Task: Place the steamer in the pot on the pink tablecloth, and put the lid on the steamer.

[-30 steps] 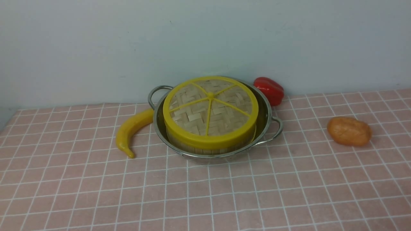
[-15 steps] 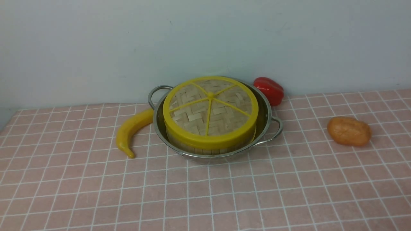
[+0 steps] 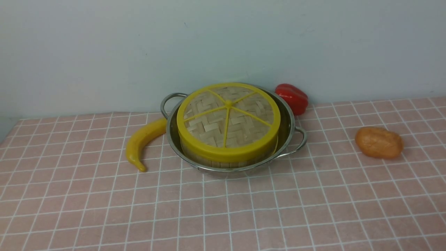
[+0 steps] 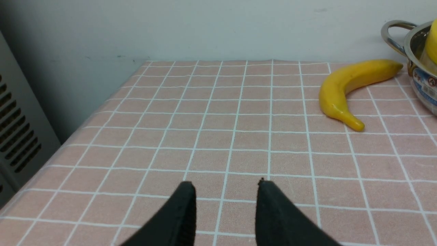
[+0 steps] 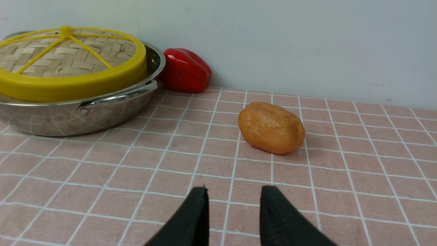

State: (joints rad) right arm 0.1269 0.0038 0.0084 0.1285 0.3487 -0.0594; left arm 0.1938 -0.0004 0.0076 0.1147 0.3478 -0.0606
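The woven lid (image 3: 228, 120) with yellow rim and spokes lies flat on the steamer (image 3: 223, 162), of which only a strip of bamboo wall shows. The steamer stands inside the shiny pot (image 3: 289, 125) at the back middle of the pink tablecloth (image 3: 244, 209). Neither arm shows in the front view. My left gripper (image 4: 225, 186) hovers open over bare cloth, well to the left of the pot (image 4: 414, 51). Open and holding nothing too, my right gripper (image 5: 234, 191) is low over the cloth to the right of the pot (image 5: 85, 112) and lid (image 5: 65, 61).
A yellow banana (image 3: 143, 141) lies against the pot's left side. A red pepper (image 3: 292, 97) sits behind the pot by the wall. An orange potato-like lump (image 3: 378, 142) lies at the right, just ahead of my right gripper. A grey vented panel (image 4: 17, 136) stands past the cloth's left edge.
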